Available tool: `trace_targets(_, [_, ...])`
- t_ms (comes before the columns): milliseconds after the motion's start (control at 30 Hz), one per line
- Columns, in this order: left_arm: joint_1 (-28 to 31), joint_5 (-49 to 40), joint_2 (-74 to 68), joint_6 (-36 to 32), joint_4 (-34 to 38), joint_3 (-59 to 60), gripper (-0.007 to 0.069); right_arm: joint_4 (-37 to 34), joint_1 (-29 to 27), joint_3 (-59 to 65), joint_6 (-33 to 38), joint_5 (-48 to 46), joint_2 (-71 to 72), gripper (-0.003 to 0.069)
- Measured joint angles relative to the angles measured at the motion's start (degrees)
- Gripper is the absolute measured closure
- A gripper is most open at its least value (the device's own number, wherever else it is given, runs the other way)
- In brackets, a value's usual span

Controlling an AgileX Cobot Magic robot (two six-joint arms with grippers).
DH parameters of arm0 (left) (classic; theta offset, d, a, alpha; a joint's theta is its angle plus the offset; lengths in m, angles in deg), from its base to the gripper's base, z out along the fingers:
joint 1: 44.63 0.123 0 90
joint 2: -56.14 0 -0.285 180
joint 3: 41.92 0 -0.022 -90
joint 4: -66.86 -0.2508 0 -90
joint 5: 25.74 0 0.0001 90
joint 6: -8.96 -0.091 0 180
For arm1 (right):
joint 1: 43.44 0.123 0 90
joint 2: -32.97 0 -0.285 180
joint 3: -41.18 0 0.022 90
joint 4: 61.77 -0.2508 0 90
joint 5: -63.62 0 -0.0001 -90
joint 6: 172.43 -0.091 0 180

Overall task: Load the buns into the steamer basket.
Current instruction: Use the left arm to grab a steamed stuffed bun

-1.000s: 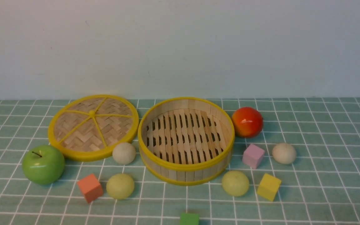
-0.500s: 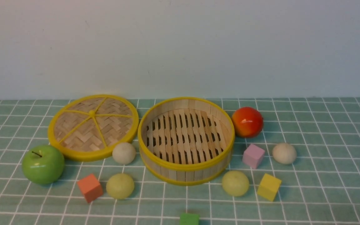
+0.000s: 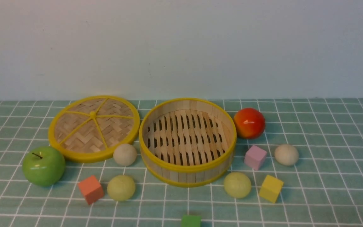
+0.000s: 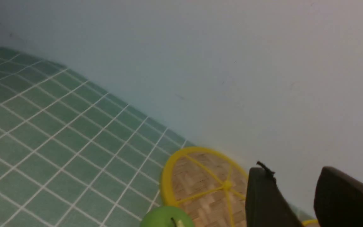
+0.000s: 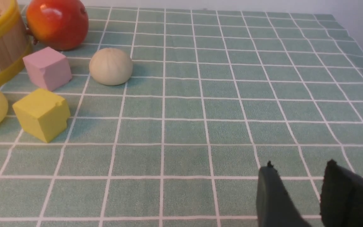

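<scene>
steamer basket (image 3: 187, 176): pale wood or bamboo slats, matt, with smooth yellow rims
lid (image 3: 83, 132): woven bamboo strips, rough-looking — yellow edging and spokes, smooth
off-white buns (image 3: 125, 154) (image 3: 286, 154): matt, faintly ridged on the right one
yellow-green buns (image 3: 121, 188) (image 3: 237, 185): matt, soft-looking surface
green apple (image 3: 43, 166): glossy, smooth, like plastic
red-orange fruit (image 3: 249, 123): very glossy, smooth — bright highlights
pink block (image 3: 256, 157) and yellow block (image 3: 271, 189): matt, foam-like
desk (image 3: 332, 189): matt, cloth-like covering
wall (image 3: 181, 47): matt, mostly smooth
</scene>
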Motion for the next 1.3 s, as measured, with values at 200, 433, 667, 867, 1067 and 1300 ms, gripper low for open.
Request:
trace_targets(200, [0.0,1.0,-11.0,2.5,1.6,-0.3,0.0386,0.0,0.0,0.0,0.0,0.0,0.0,0.0419])
trace_targets(433, [-2.6,-0.5,-21.9,-0.4,4.3,-0.8,0.0386,0.0,0.0,0.0,0.0,0.0,0.0,0.0419])
trace_targets(667, [-14.3,-10.2,-39.8,-9.9,6.6,-11.3,0.0386,0.0,0.0,0.0,0.0,0.0,0.0,0.0419])
trace_targets(867, [-20.6,-20.0,-56.6,-16.7,6.6,-25.7,0.0386,0.0,0.0,0.0,0.0,0.0,0.0,0.0419])
trace_targets(1067, [-22.6,-20.0,-66.2,-18.0,6.7,-35.3,0.0386,0.0,0.0,0.0,0.0,0.0,0.0,0.0419])
trace_targets(1300, [-25.6,-17.8,-74.1,-27.6,6.6,-42.1,0.0386,0.0,0.0,0.0,0.0,0.0,0.0,0.0419])
